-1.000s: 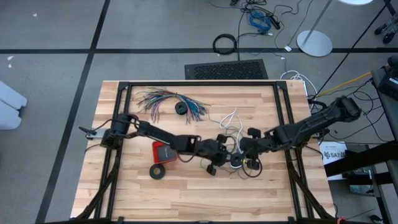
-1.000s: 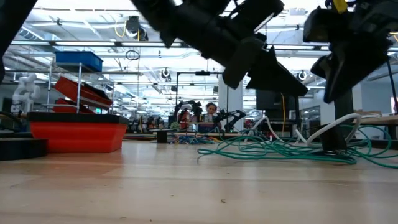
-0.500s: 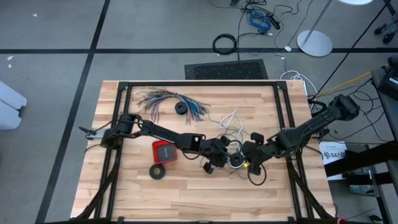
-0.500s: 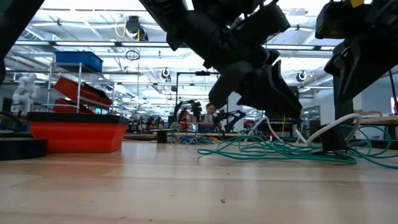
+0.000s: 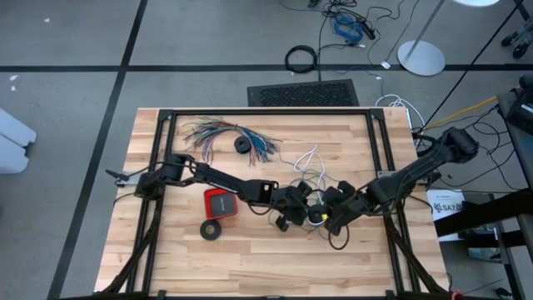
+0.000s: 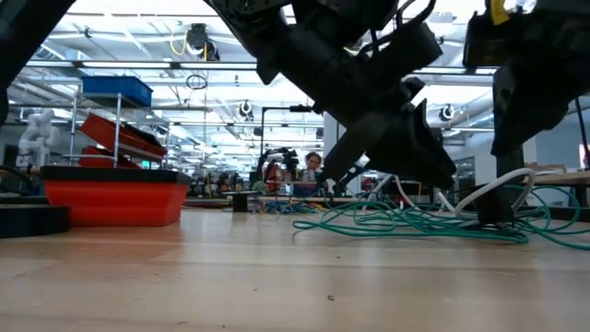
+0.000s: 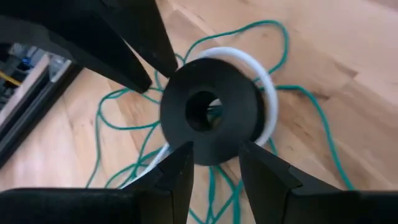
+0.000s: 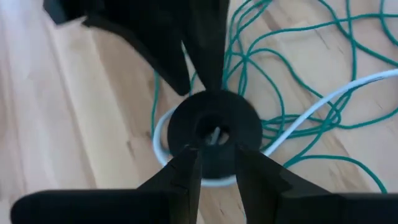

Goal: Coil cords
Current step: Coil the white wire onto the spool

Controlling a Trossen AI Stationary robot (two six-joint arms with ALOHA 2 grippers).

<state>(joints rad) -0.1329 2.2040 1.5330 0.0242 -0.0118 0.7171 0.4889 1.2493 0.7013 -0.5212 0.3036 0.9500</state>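
Both claws above black disc [image 7: 210, 112] | high view: grip unclear

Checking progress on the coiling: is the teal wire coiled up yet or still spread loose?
Still loose. The teal wire sprawls in open loops over the table.

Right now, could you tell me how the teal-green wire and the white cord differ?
The teal-green wire is thinner and sprawls in many loose, tangled loops; the white cord is thicker and runs as a single strand. The white cord curls around the black round piece, while the teal-green wire spreads well beyond it. Both lie on the wooden table.
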